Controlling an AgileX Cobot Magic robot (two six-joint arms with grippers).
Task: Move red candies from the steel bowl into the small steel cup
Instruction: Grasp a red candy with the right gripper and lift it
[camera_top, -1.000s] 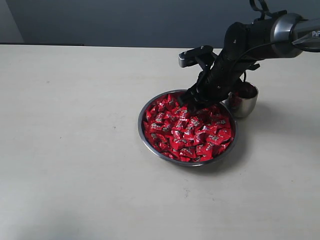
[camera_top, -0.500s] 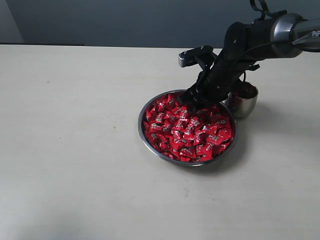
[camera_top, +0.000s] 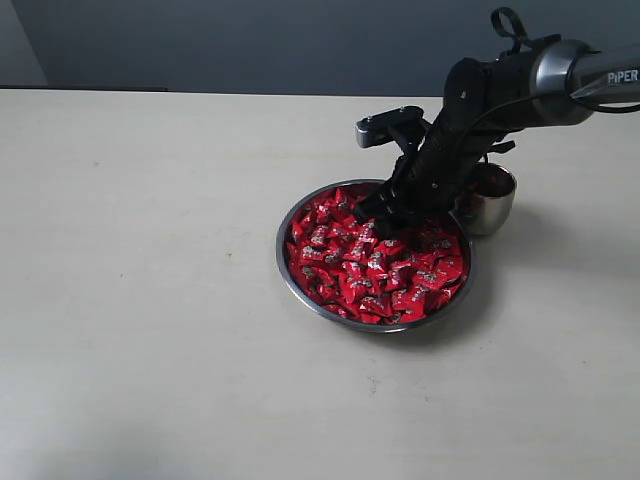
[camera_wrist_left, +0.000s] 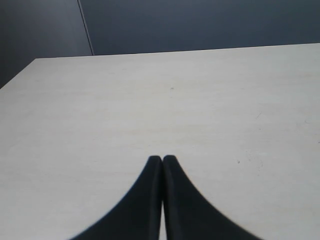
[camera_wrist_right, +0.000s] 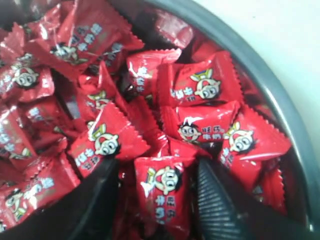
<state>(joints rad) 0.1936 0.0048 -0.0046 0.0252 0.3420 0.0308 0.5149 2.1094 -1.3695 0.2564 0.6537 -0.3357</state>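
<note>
Now, in the exterior view you see the wide, shallow, shiny steel bowl (camera_top: 284, 262) on the pale beige table (camera_top: 150, 250), heaped with small square candies in glossy red wrappers (camera_top: 375, 268), each with a pale mark at its centre. The small, rounded, shiny steel cup (camera_top: 492, 212) stands just beside the bowl's far right edge, partly hidden by your black right arm (camera_top: 470, 110). The right gripper (camera_top: 385, 215) is down at the far side of the heap, but from here you cannot tell how its fingers stand.

Your left wrist view shows the left gripper (camera_wrist_left: 162, 160) over bare table (camera_wrist_left: 175, 95), its two dark fingertips pressed together with nothing between them.

Your right wrist view looks straight into the bowl, whose grey rim (camera_wrist_right: 272, 97) curves along one side. The wrappers (camera_wrist_right: 200, 87) have crinkled, serrated edges and a cartoon face with pale lettering. The right gripper (camera_wrist_right: 157, 165) has its black fingers (camera_wrist_right: 102, 200) partly open among the candies, and one candy (camera_wrist_right: 160, 192) lies in the gap between them, with space showing on one side, so it is not pinched.
</note>
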